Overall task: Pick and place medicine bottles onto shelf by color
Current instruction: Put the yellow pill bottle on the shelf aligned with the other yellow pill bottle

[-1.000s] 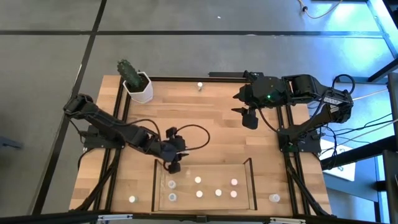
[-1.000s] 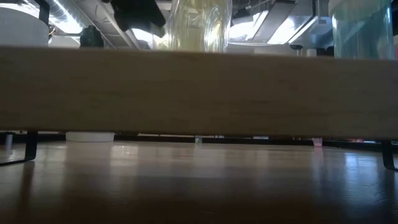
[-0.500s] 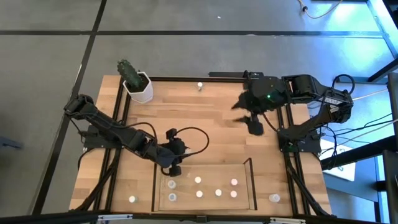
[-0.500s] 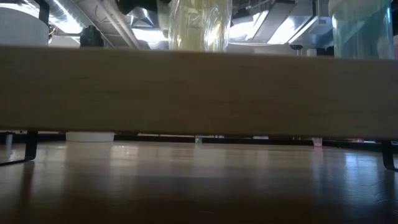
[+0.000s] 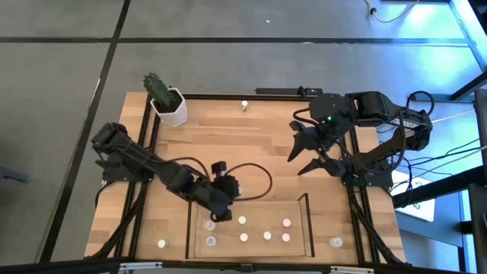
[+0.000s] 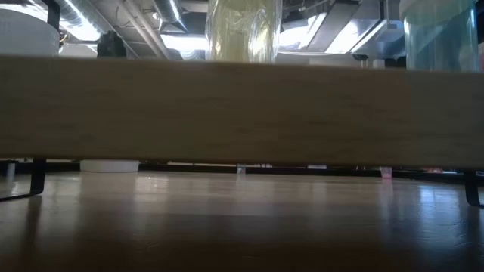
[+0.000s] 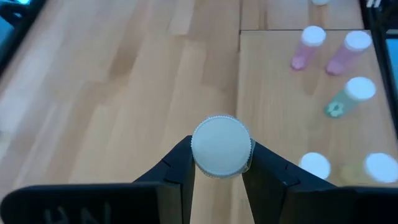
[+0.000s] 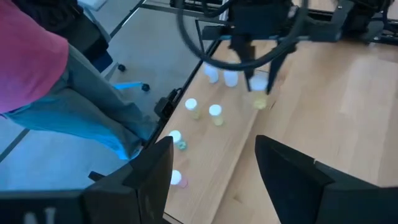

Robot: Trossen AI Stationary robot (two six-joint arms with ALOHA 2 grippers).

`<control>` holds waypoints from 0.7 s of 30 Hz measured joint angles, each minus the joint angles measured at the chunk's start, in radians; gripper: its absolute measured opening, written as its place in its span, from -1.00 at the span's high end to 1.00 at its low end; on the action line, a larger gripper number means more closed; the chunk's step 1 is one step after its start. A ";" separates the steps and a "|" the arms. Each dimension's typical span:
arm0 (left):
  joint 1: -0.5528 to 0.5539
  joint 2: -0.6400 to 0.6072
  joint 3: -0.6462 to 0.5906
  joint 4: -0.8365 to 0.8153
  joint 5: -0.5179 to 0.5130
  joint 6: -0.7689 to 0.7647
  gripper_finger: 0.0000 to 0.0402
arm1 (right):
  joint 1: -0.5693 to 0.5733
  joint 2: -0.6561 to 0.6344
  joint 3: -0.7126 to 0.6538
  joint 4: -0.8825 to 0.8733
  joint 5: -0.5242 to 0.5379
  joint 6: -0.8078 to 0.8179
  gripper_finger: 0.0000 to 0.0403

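My left gripper (image 5: 221, 214) is shut on a small white-capped medicine bottle (image 7: 221, 147) over the far left part of the shelf (image 5: 308, 228). The cap hides the bottle's body in the left wrist view. Several bottles stand on the shelf's wooden floor, among them two pink ones (image 7: 308, 47) and a green one (image 7: 347, 99). Single bottles stand outside it on the table: far edge (image 5: 244, 105), near left (image 5: 162, 244), near right (image 5: 335, 242). My right gripper (image 5: 300, 161) hangs open above the table's right part with nothing between its fingers. My left gripper pinches the bottle between its two fingers (image 7: 179, 163), which sit on opposite sides of it at the cap's ribbed rim (image 7: 194, 155). The fingers slant down from the table's left. The bottle stands upright in the hold, cap up, clear of the shelf's floor.
A white pot with a cactus (image 5: 169, 105) stands at the far left corner. The shelf's thin dark wall edges (image 5: 189, 228) rise around its floor. A person in a pink top (image 8: 31, 56) stands beside the table. A pale wooden board (image 6: 242, 113) fills the low view.
My left gripper has carried the bottle slightly up and to the side, still over the shelf's far left part. My right gripper has turned about at the wrist in place, with its fingers still spread.
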 joint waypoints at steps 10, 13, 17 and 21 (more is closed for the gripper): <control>-0.044 0.032 -0.014 -0.010 -0.043 -0.272 0.50 | 0.000 0.000 0.000 0.002 0.000 0.001 -0.14; -0.062 0.033 -0.040 -0.013 -0.056 -0.317 0.50 | 0.000 0.000 0.000 0.002 0.000 0.002 -0.14; -0.065 0.033 -0.062 -0.011 -0.054 -0.329 0.50 | 0.000 0.000 0.000 0.003 0.000 0.002 -0.14; -0.051 0.032 -0.061 -0.005 -0.038 -0.291 0.50 | 0.000 0.000 0.000 0.003 0.000 0.003 -0.14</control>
